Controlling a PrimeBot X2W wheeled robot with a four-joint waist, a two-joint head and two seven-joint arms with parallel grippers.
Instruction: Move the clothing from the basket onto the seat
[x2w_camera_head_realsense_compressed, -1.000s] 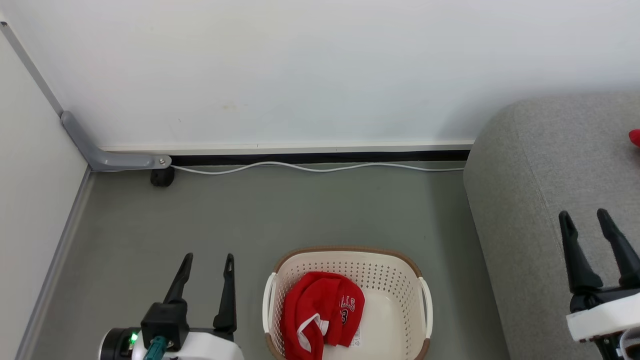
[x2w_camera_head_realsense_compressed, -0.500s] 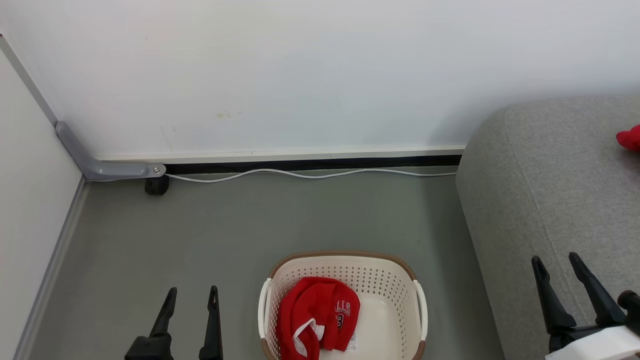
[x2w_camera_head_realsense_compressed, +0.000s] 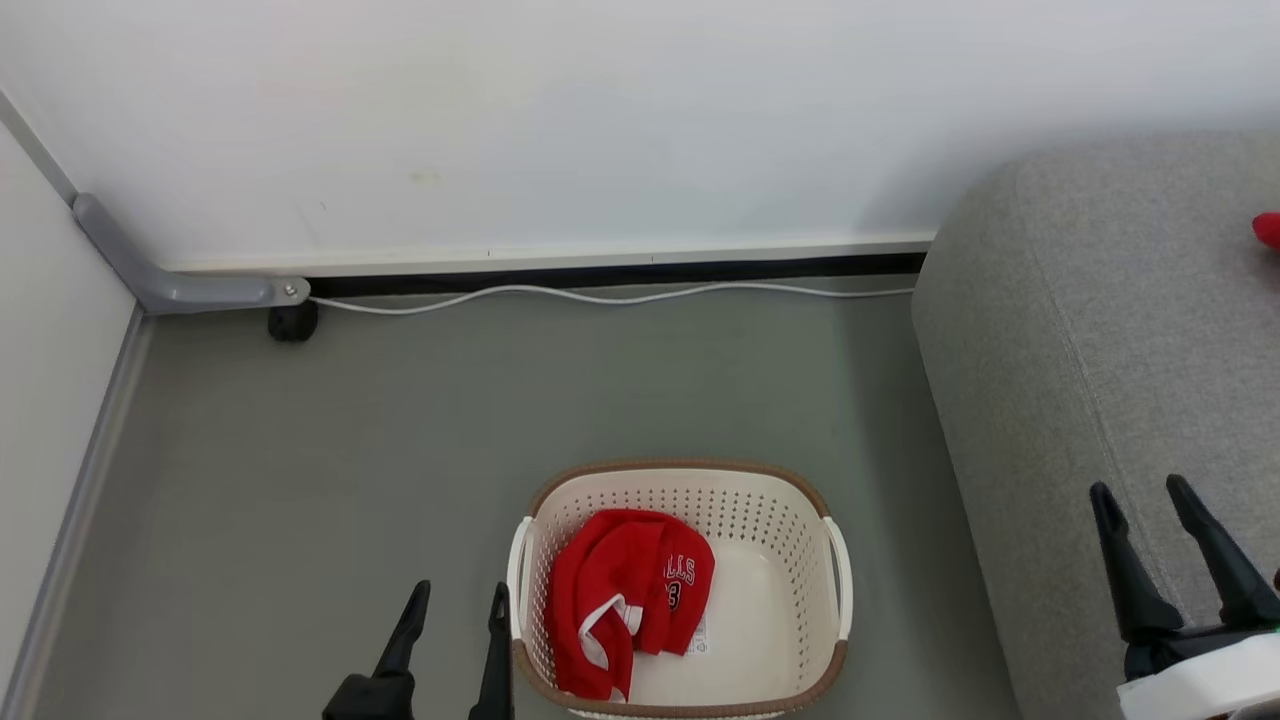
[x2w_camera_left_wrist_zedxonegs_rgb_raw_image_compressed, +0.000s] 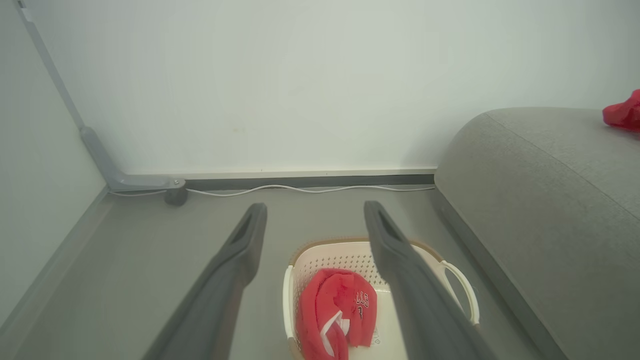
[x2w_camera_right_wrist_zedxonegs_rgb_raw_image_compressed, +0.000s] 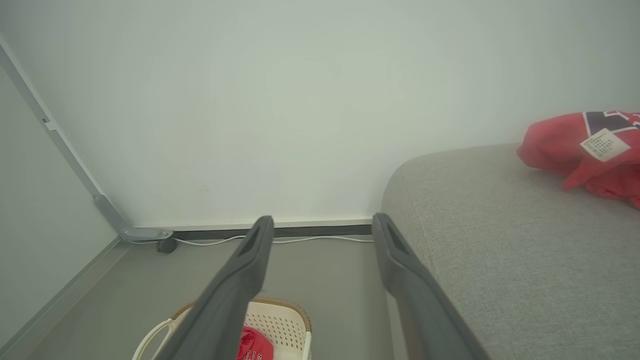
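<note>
1. Bright red jersey is lying in cream perforated plastic basket.
2. Left gripper is hovering just left of it, jaws spread.
3. Right gripper is hovering over light-grey fabric sofa, jaws spread.

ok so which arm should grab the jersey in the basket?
Left, probably. The left gripper is open right beside the basket, on the side where the red jersey lies. The right gripper is open too, but over the sofa, farther away.
</note>
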